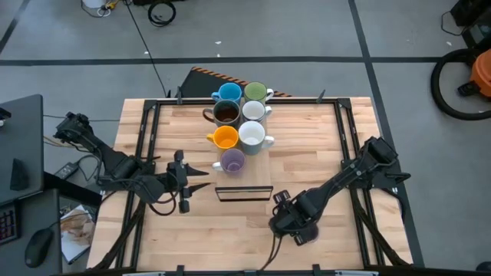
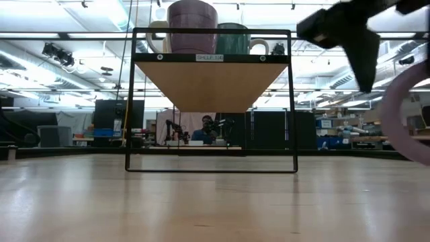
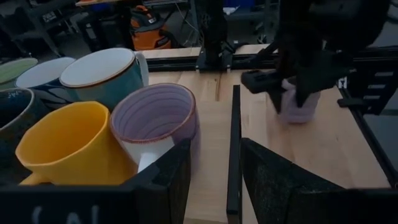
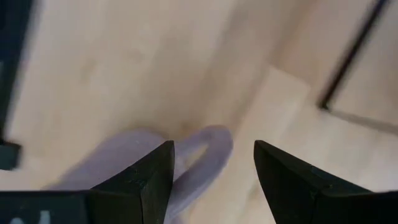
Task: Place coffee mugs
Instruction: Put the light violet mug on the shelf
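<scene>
Seven round ceramic mugs (image 1: 240, 123) sit on the raised wooden shelf (image 1: 244, 165). In front of it, the right gripper (image 4: 211, 171) hangs open over a lavender ceramic mug (image 4: 186, 165). The left gripper (image 1: 201, 179), beside the shelf, is open too.

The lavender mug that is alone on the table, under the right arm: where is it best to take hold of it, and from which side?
Probably by the handle, coming from above. The right gripper hovers over the lavender mug with open fingers, and the handle loop juts sideways from the body, just between them.
</scene>
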